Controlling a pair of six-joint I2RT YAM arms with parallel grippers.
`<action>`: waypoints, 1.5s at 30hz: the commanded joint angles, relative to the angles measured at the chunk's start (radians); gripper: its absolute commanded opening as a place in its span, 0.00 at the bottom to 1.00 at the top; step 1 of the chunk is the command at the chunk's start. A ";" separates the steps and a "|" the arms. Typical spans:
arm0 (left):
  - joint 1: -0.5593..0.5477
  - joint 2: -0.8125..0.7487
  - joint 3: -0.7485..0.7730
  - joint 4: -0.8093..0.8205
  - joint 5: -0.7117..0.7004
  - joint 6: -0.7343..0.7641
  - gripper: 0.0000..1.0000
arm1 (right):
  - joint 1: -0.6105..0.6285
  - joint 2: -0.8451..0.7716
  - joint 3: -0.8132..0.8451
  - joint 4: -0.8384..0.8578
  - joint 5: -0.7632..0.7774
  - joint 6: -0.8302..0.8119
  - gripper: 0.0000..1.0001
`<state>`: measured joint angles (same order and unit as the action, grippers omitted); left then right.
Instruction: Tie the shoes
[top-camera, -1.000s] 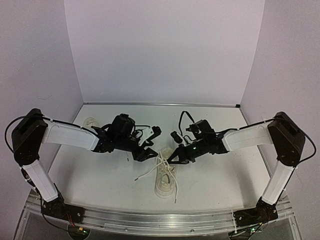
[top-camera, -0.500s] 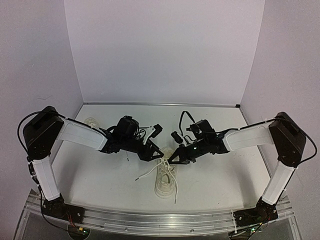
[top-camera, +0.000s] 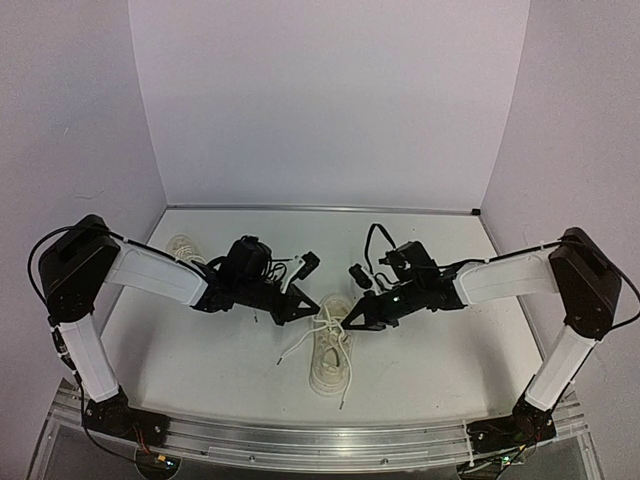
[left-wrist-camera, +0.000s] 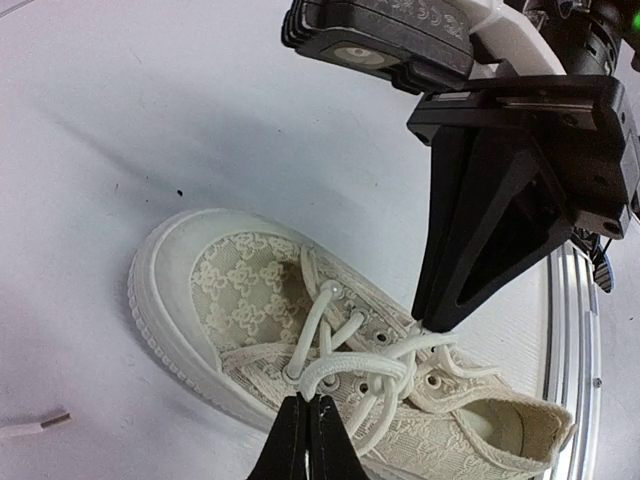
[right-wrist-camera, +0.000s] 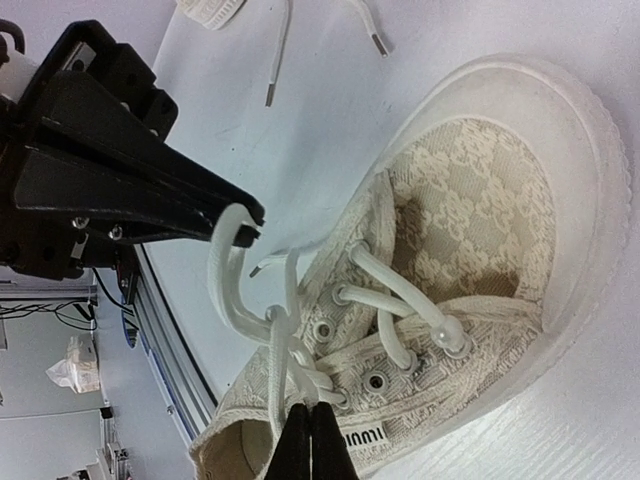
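Near shoe (top-camera: 330, 352) lies mid-table (top-camera: 200, 370), heel toward the near edge; laces (left-wrist-camera: 345, 365) threaded, looped into a bow being pulled tight; left gripper (left-wrist-camera: 308, 418) clenched on a lace loop; right gripper (right-wrist-camera: 309, 425) clenched on a strand beside it; second shoe (top-camera: 183, 246) toward the far left corner, untouched; tying judged well along.
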<state>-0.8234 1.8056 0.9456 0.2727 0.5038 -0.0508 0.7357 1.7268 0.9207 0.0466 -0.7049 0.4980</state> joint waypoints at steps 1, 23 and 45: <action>0.006 -0.083 -0.040 0.029 -0.065 0.006 0.00 | -0.001 -0.058 -0.026 -0.018 0.056 -0.006 0.00; 0.029 -0.145 -0.132 -0.015 -0.272 -0.014 0.00 | -0.032 -0.162 -0.150 -0.092 0.187 0.013 0.00; 0.035 -0.111 -0.101 -0.087 -0.395 -0.035 0.00 | -0.045 -0.188 -0.201 -0.116 0.210 0.008 0.00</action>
<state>-0.8082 1.6974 0.8158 0.2147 0.2164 -0.0794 0.7013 1.5517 0.7383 -0.0280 -0.5349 0.5095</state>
